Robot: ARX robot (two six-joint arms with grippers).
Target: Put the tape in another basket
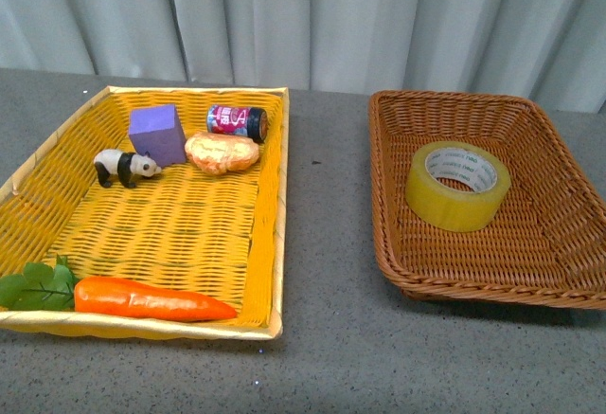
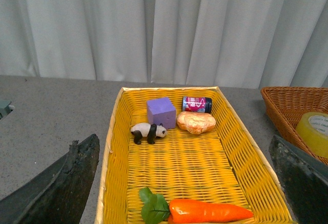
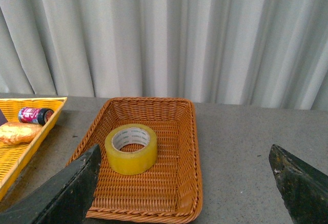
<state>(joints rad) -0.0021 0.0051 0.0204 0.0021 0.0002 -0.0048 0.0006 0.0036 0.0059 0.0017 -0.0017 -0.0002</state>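
The yellow tape roll (image 1: 457, 186) lies flat inside the brown wicker basket (image 1: 540, 262) on the right of the table. It also shows in the right wrist view (image 3: 131, 148), inside that basket (image 3: 177, 183), and at the edge of the left wrist view (image 2: 313, 131). My right gripper (image 3: 184, 193) is open and empty, back from the basket's near rim. My left gripper (image 2: 184, 193) is open and empty, back from the near end of the yellow basket (image 2: 115, 147). Neither arm shows in the front view.
The yellow basket (image 1: 275, 234) on the left holds a purple block (image 1: 157, 134), a toy panda (image 1: 125, 166), a small can (image 1: 237, 121), a bread piece (image 1: 222, 153) and a carrot (image 1: 151, 300). Grey table (image 1: 327, 272) lies between the baskets. A curtain hangs behind.
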